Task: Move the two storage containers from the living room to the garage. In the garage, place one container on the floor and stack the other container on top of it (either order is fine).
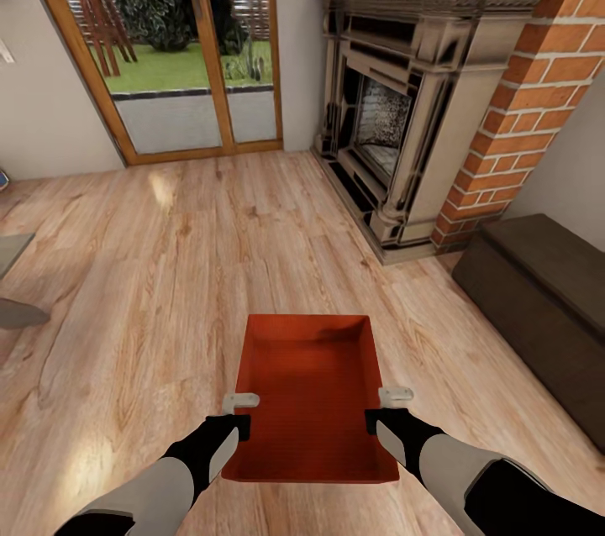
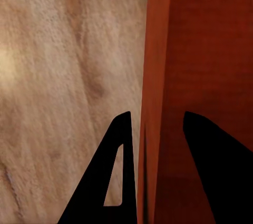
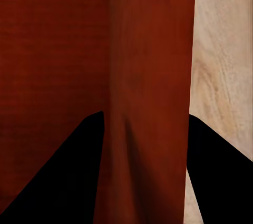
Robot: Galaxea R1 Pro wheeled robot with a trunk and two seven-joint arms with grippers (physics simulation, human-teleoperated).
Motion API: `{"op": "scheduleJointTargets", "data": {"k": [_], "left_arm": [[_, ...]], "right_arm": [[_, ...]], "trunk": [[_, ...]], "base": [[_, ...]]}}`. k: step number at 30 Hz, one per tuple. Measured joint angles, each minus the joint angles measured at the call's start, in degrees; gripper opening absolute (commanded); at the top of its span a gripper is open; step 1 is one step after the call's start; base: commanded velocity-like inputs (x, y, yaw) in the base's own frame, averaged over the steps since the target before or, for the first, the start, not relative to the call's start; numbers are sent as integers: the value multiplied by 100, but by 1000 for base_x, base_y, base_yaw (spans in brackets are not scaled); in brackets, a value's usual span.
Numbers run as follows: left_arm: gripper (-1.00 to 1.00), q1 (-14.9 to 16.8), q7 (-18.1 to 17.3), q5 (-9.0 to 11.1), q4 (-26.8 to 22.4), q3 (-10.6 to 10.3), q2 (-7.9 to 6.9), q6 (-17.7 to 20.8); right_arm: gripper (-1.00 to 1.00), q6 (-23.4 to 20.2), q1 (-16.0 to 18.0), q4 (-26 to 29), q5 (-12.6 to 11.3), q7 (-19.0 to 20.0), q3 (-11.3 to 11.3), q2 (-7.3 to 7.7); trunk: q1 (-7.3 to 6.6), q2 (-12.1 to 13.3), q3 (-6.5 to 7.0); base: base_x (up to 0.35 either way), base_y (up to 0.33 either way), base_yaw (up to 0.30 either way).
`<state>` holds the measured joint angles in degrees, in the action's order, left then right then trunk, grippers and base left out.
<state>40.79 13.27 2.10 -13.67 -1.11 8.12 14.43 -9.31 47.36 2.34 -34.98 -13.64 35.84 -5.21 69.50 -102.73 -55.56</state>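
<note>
Ahead — fireplace (image 1: 395, 116), cabinet (image 1: 546, 309); both grippers (image 1: 241, 408) (image 1: 388, 403) clamp container (image 1: 311, 402) walls.

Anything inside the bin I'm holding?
The bin looks empty: bare orange-red floor and inner walls, with one finger of each gripper (left, right) dipping over a side wall. The near inner wall is not visible from the head view.

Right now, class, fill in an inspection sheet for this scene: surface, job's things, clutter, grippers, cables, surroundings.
Surface: light wood plank floor.
Job's things: one orange-red bin, open, nothing inside, between both arms.
Clutter: nothing seen.
Grippers: left gripper straddles the bin's left wall, right gripper its right wall; whether they clamp, cannot tell.
Cables: nothing seen.
Surroundings: brick fireplace, dark-brown cabinet, glass doors onto a garden.
</note>
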Motion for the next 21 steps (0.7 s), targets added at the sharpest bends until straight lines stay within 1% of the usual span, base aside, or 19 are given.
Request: {"op": "scheduleJointTargets", "data": {"k": [8, 17, 19, 21], "left_arm": [[-100, 1, 5, -24, -2, -6, 3, 1], [-100, 1, -2, -10, -2, -3, 2, -1], [-100, 0, -2, -6, -2, -2, 0, -1], [-100, 0, 2, -7, 0, 0, 0, 0]], "right_arm": [[-100, 74, -1, 1, -28, -2, 54, 0], [-100, 81, -1, 2, -26, -4, 50, 1], [-100, 81, -1, 3, 2, -4, 27, 0], [-100, 82, 0, 5, 99, -4, -51, -4]], "trunk": [[-176, 321, 144], [-373, 682, 305], [-417, 762, 341], [-461, 842, 377]], "base": [[0, 0, 0], [0, 0, 0], [0, 0, 0], [0, 0, 0]]}}
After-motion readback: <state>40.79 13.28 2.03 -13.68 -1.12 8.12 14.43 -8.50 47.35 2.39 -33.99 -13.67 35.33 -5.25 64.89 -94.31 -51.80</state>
